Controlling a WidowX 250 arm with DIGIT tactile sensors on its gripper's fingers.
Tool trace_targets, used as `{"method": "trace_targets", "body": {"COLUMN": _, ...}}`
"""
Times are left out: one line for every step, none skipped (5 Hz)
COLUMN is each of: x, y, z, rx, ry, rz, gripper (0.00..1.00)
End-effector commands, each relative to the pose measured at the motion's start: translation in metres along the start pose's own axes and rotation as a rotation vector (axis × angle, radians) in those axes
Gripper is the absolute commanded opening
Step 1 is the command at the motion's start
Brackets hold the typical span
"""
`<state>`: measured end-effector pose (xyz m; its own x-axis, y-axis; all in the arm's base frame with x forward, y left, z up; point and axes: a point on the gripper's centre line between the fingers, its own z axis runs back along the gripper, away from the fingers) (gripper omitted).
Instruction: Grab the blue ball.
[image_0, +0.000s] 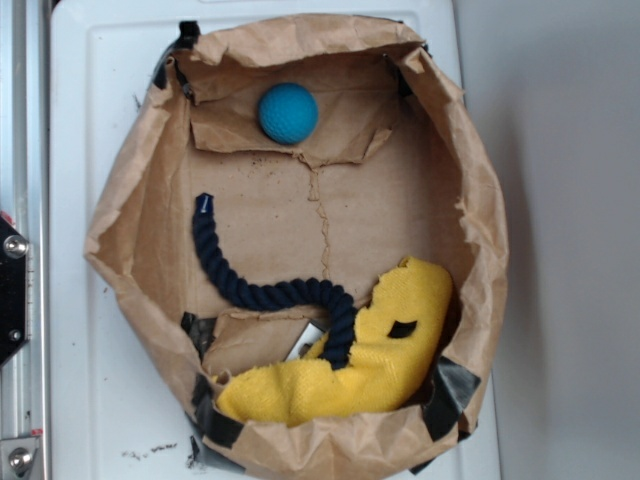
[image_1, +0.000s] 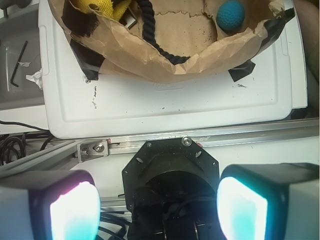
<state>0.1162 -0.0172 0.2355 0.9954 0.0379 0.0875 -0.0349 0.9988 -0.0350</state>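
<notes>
We see the ball (image_0: 288, 112) lying alone on the floor of the paper bag (image_0: 478, 200), at its far end in the exterior view, well apart from the rope (image_0: 255, 290) and the yellow cloth (image_0: 380, 365) at the near end. In the wrist view our gripper (image_1: 157, 210) is spread wide, empty, outside the bag short of the white tray (image_1: 175, 107).

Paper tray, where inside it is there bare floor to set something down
The open patch of the paper tray floor lies between the blue ball, the navy rope and the right wall. A narrower strip runs left of the rope. The bottom is crowded: rope end over the yellow cloth.
</notes>
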Motion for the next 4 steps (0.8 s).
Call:
{"method": "trace_targets", "body": {"x": 0.000, "y": 0.000, "z": 0.000, "rx": 0.000, "ry": 0.000, "rz": 0.000, "gripper": 1.00}}
{"method": "trace_targets", "body": {"x": 0.038, "y": -0.009, "z": -0.012, "rx": 0.036, "ry": -0.038, "rz": 0.079, "gripper": 1.00}}
{"method": "trace_targets", "body": {"x": 0.072, "y": -0.003, "z": -0.023, "rx": 0.066, "ry": -0.089, "rz": 0.198, "gripper": 1.00}}
{"method": "trace_targets", "body": {"x": 0.097, "y": 0.017, "z": -0.036, "rx": 0.113, "ry": -0.265, "rz": 0.439, "gripper": 1.00}}
